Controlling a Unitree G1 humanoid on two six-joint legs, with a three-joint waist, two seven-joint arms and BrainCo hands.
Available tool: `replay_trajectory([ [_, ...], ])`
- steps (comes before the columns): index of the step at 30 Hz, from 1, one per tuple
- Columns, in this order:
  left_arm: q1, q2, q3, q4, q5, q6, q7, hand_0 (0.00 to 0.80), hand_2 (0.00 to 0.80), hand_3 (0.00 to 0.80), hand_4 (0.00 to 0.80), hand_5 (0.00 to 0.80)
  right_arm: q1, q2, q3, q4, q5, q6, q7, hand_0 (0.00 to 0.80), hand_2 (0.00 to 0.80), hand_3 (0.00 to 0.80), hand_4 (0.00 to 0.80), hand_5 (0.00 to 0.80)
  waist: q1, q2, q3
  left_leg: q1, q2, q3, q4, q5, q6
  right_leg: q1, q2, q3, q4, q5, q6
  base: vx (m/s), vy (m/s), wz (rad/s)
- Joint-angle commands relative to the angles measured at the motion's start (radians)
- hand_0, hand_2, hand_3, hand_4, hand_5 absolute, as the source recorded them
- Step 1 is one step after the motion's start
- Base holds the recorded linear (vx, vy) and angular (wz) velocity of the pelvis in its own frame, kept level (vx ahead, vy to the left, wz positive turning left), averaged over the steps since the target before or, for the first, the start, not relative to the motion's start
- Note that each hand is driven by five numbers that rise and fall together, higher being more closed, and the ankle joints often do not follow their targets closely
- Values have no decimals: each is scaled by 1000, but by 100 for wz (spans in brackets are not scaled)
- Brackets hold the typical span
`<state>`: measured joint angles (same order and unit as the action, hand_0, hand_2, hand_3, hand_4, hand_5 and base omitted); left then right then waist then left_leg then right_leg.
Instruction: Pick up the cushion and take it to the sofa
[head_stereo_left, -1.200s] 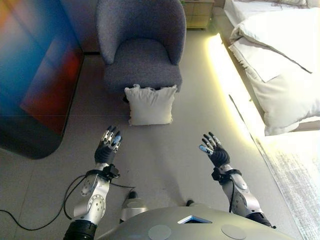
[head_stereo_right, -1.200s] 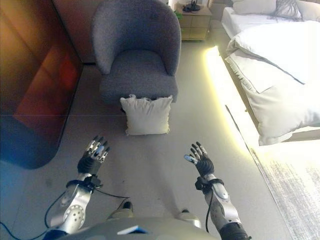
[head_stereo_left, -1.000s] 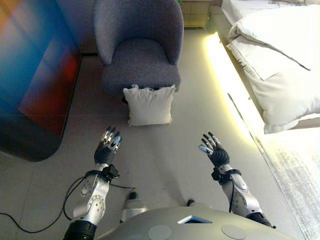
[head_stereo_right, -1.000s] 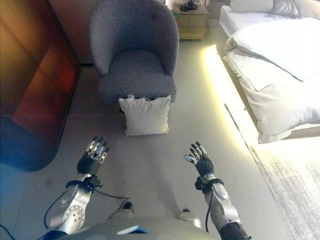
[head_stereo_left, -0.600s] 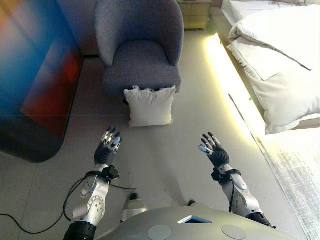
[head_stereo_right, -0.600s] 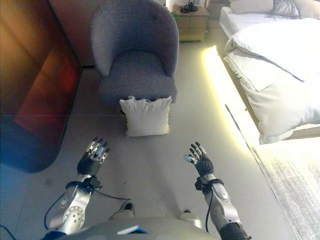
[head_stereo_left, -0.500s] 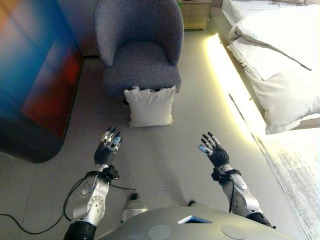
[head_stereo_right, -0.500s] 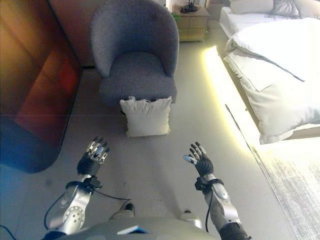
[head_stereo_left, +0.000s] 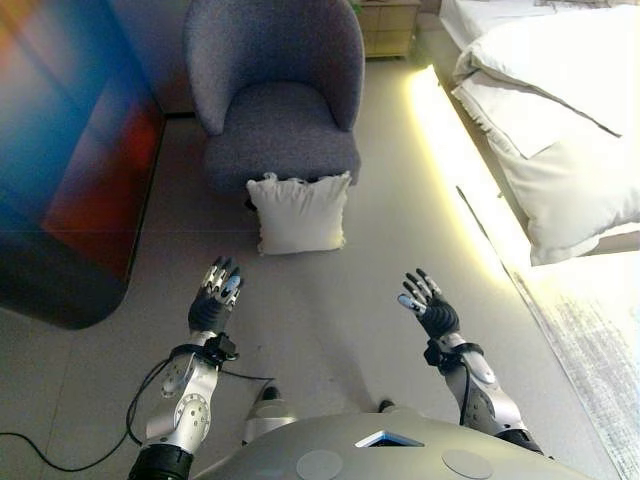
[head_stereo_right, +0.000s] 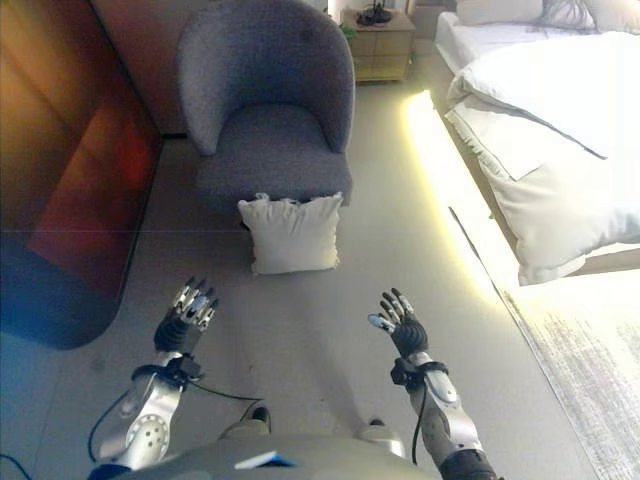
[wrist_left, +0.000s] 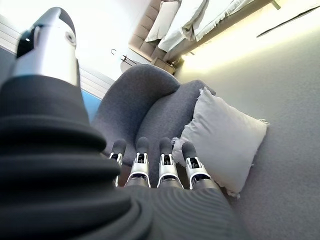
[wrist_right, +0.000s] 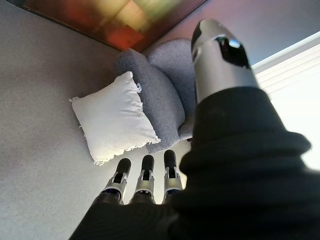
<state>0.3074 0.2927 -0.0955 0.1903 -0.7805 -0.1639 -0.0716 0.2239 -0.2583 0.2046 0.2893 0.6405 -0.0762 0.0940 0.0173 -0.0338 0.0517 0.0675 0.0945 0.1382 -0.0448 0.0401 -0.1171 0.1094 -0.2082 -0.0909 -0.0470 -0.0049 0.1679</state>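
Left eye view: cushion (head_stereo_left: 298, 213), white, soft, likely light, propped against the armchair (head_stereo_left: 277, 95) on the floor. Your left hand (head_stereo_left: 214, 299) and right hand (head_stereo_left: 428, 305) hover near, fingers spread, empty. Squeeze its two sides.

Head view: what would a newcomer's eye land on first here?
A white cushion stands on the floor, leaning against the front of a grey armchair. The left hand and right hand are raised open short of it, holding nothing. A white bed lies to the right.
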Motion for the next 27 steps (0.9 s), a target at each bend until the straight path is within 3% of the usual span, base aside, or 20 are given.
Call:
replay_trajectory([
  [1,-48,28,58,-37,-28,-42,-10,0,0,0,0,0,-49,8,-53,-43,-42,-29,-8,0,0,0,0,0,28,-36,61,-84,-115,-33,242,-172,173,-120,-129,19,289,173,-31,31,266,-15],
  [2,-52,34,56,-35,-22,-39,-13,0,0,0,0,0,-37,12,-52,-46,-52,-40,-12,0,0,0,0,0,21,-30,63,-83,-123,-40,235,-171,191,-186,-144,62,393,238,-31,34,264,-12],
  [5,-61,53,48,-45,-7,-6,-27,0,0,0,0,0,12,6,-54,-67,-62,-67,-41,0,0,0,0,0,-11,1,78,-68,-135,-94,219,-170,208,-325,-95,197,594,320,-52,78,215,42],
  [7,-58,64,50,-50,-21,8,-29,0,0,0,0,0,45,-1,-70,-77,-47,-75,-41,0,0,0,0,0,-35,7,82,-57,-149,-145,214,-173,204,-369,-42,263,599,342,-56,165,77,106],
  [9,-57,72,45,-46,-26,8,-28,0,0,0,0,0,55,-8,-83,-74,-26,-75,-48,0,0,0,0,0,-54,-9,82,-46,-171,-179,219,-188,197,-365,-1,273,497,331,-50,240,-29,82],
  [12,-59,81,35,-57,-25,7,-19,0,0,0,0,0,29,-21,-93,-55,20,-70,-53,0,0,0,0,0,-66,-54,90,-27,-212,-210,251,-245,198,-353,24,237,258,297,-17,325,-112,61],
  [14,-59,85,19,-64,-8,6,-13,0,0,0,0,0,1,-27,-91,-35,44,-67,-61,0,0,0,0,0,-68,-77,91,-6,-231,-224,259,-273,203,-361,50,190,120,266,4,382,-59,52],
  [16,-61,82,-1,-64,4,2,-3,0,0,0,0,0,-10,-31,-88,-27,60,-62,-63,0,0,0,0,0,-79,-77,94,33,-237,-238,254,-288,207,-374,92,140,57,259,11,403,14,72],
  [18,-65,73,-19,-62,9,-3,8,0,0,0,0,0,-10,-33,-81,-27,51,-44,-74,0,0,0,0,0,-89,-84,85,98,-258,-268,244,-300,213,-422,137,67,24,280,9,500,39,8],
  [20,-49,57,-15,-67,5,-5,12,0,0,0,0,0,-6,-35,-80,-22,33,-27,-67,0,0,0,0,0,-84,-86,72,153,-268,-261,231,-308,212,-429,139,-40,32,289,-3,511,23,-43],
  [21,-36,48,-12,-70,-5,-8,11,0,0,0,0,0,3,-38,-81,-24,15,-20,-57,0,0,0,0,0,-87,-78,58,175,-264,-250,223,-297,207,-417,145,-72,26,274,-17,521,5,-25],
  [24,-17,22,-9,-75,-14,-10,5,0,0,0,0,0,31,-45,-76,-50,-6,-17,-44,0,0,0,0,0,-112,-52,19,220,-223,-200,237,-227,181,-403,157,-71,103,230,-56,469,-18,-15],
  [27,-29,15,-12,-76,-27,-9,14,0,0,0,0,0,49,-51,-73,-72,-4,-12,-35,0,0,0,0,0,-149,-24,-14,225,-160,-149,324,-60,114,-379,189,-33,153,171,-102,454,-100,-5],
])
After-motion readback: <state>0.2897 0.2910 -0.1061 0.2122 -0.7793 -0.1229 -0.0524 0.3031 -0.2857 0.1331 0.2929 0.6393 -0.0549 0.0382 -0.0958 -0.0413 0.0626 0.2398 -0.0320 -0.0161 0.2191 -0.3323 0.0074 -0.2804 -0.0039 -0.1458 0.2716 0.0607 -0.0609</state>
